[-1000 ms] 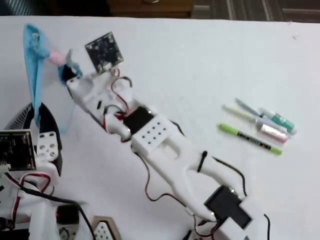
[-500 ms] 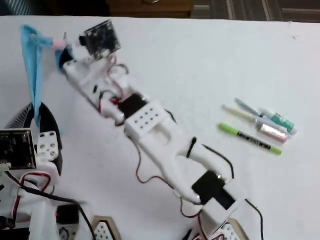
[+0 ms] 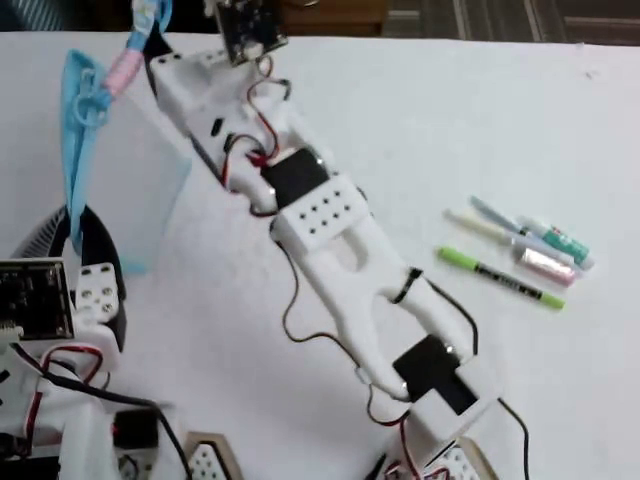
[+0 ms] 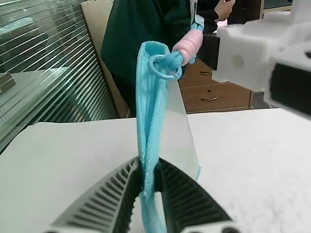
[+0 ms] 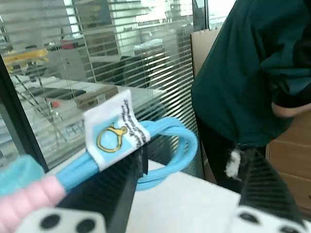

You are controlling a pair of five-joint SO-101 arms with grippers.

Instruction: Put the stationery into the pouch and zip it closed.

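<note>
Several pens [image 3: 515, 255] lie at 3 o'clock, the right arm [image 3: 320, 220] between them and the pouch [image 3: 75, 160]; left jaws pinch its edge, right jaws gape by its cord [image 3: 124, 66].

A blue cord loop [image 5: 170, 124] with a white tag [image 5: 114, 128] rests against one jaw of the wide-spread right gripper [image 5: 194, 165]. A person [image 5: 252, 63] in green stands at its two o'clock.

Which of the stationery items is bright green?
The long pen on the group's near side, lowest in the high view; the others are paler.
</note>
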